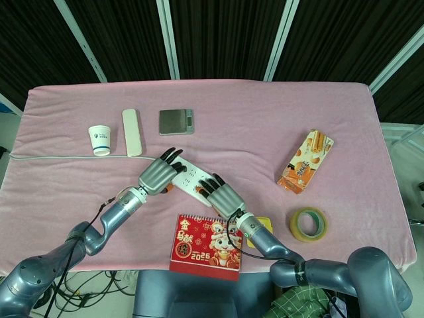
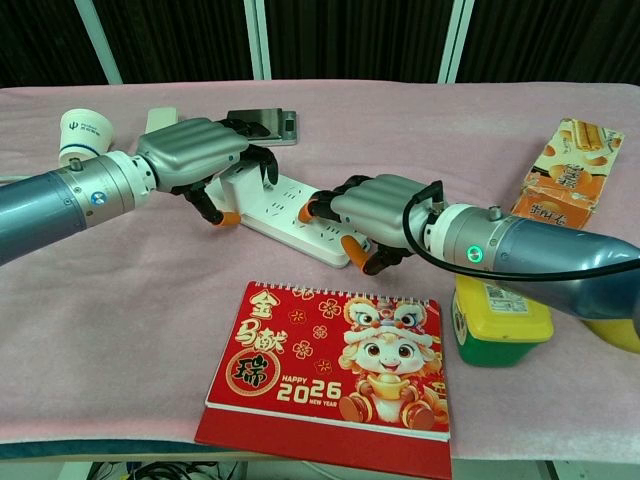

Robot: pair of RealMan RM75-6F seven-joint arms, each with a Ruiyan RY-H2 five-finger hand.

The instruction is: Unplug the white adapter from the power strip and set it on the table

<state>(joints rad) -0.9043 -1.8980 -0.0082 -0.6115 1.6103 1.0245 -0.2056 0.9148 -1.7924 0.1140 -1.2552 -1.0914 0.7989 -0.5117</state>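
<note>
Chest cam showed left hand curled over adapter on strip; grasp unclear. Right hand pressed strip, fingers bent. Head cam hid adapter.

**Worktop layout, clock positions from the power strip**

Power strip: centre of worktop.
- Adapter: plugged into its 9 o'clock end.
- Scale: 12.
- Cup and remote: 10, side by side.
- Snack box: 3.
- Tape roll: 4.
- Calendar: 6, at the near edge.
</note>
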